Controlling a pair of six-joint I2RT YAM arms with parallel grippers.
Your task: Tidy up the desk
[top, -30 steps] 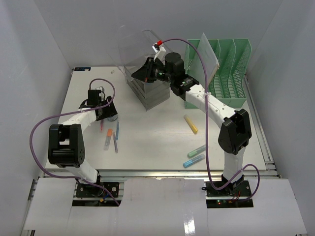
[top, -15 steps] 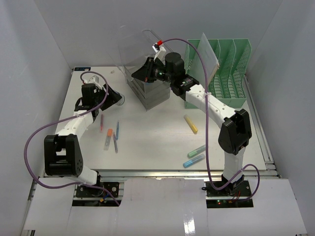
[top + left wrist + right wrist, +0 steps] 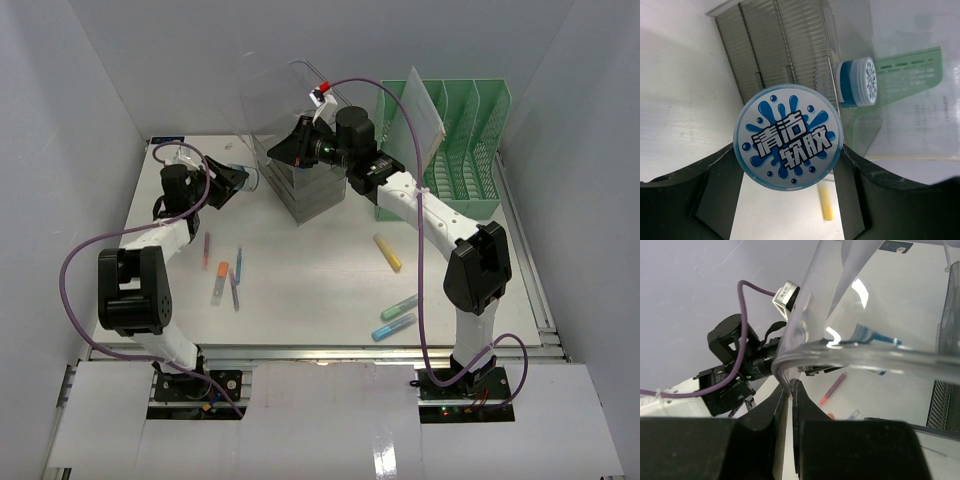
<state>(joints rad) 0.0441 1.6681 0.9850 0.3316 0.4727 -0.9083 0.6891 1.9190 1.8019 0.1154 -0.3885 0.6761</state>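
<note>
L gripper (image 3: 228,182): jaws set wide, clamped on blue-lidded jar (image 3: 789,144), held above back-left of desk (image 3: 320,280). Just to its right, grey drawer unit (image 3: 305,195) is seen, so L arm is judged nearer. The clear flap (image 3: 275,100) above the unit is pinched by R gripper (image 3: 790,390), fully closed.

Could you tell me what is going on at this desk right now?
The left gripper holds a round blue tub with a printed white-and-blue lid, near the grey drawer unit. The right gripper is shut on the edge of a clear curved plastic panel above that unit. Several pens and three highlighters lie loose on the white desk, so the tidying is unfinished.
</note>
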